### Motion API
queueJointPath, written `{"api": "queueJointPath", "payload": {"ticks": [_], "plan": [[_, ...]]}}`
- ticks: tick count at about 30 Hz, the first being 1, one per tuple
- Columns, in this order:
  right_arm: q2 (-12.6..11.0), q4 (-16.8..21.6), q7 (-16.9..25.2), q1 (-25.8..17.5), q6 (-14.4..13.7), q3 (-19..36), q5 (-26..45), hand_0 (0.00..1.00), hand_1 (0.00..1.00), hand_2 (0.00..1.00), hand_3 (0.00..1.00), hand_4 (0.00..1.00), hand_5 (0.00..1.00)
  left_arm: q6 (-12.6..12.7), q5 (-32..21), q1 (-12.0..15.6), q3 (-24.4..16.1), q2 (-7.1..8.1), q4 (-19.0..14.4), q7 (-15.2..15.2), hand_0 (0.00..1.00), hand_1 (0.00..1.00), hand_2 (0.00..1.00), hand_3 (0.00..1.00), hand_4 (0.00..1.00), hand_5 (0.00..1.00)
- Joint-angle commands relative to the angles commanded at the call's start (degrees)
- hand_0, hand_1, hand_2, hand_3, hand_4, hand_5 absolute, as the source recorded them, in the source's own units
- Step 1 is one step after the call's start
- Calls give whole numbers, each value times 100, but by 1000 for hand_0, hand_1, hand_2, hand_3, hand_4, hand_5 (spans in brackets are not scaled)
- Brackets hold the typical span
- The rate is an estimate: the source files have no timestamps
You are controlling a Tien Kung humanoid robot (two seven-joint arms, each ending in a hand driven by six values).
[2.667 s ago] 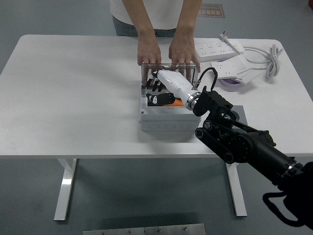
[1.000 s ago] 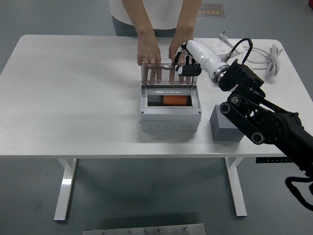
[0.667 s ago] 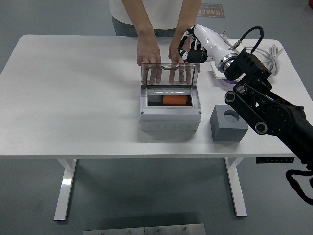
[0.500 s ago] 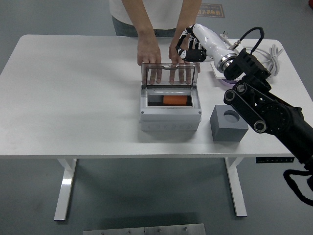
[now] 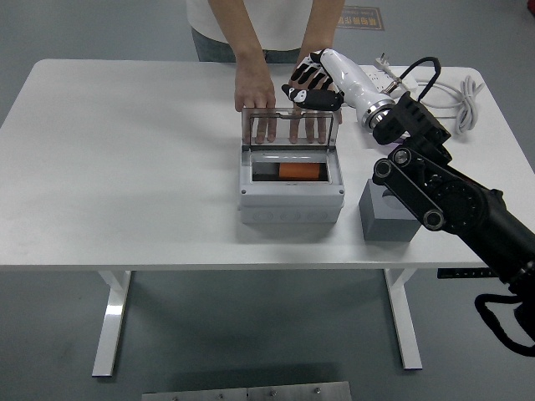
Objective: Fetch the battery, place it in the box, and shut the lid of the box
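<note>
Battery (image 5: 298,170) in unlabelled box (image 5: 291,200)

The scene is bright and evenly lit, the light seeming to come from overhead; the white table (image 5: 125,167) is close to washed out, with little surface texture left; shadows are soft and short, a faint grey one just near of the box (image 5: 291,188) and another beside the grey block (image 5: 386,215); the clear lid (image 5: 290,127) carries a pale sheen, and a white streak of glare lies along the box's far inner edge; focus is sharp across the table; the black arm (image 5: 451,205) reads dark with small highlights on its joints; the floor is duller grey.
</note>
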Motion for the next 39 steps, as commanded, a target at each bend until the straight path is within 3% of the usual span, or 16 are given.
{"api": "queueJointPath", "payload": {"ticks": [28,39], "plan": [[135,-341,136,-114,-39,-384,166,755,639,643,603,959,998,-51,66,-42,-3,-16,10,0,632,698,573,541,500,2],[104,-258,107,-144,-47,-507,98,759,642,642,614,952,992,-61,80,-38,9,-34,14,0,632,698,573,541,500,2]]}}
